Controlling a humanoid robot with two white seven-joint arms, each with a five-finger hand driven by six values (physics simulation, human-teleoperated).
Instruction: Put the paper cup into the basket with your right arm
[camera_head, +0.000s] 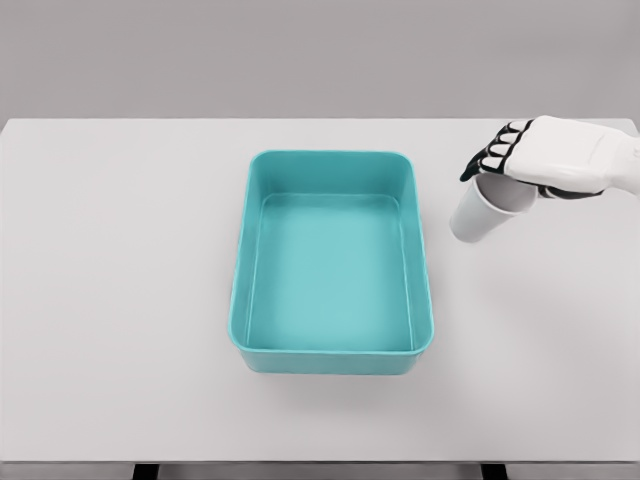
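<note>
Nearest you, the teal basket (333, 265) sits empty mid-worktop (120, 300). Just right of it, your right robot hand (545, 160) holds the cup (485, 208) by its rim, tilted, apparently lifted. Next, carry it left over the basket and release. White worktop, plain grey wall (300, 50) behind.

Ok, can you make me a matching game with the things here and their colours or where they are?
Things:
1. basket
2. paper cup
3. right hand
4. table

Matches:
a. white, tilted, held just right of the basket
b. teal, empty, in the middle of the table
c. pale grey, flat, under everything
d. white with dark fingers, gripping the cup's rim

Pairs: 1-b, 2-a, 3-d, 4-c
</note>
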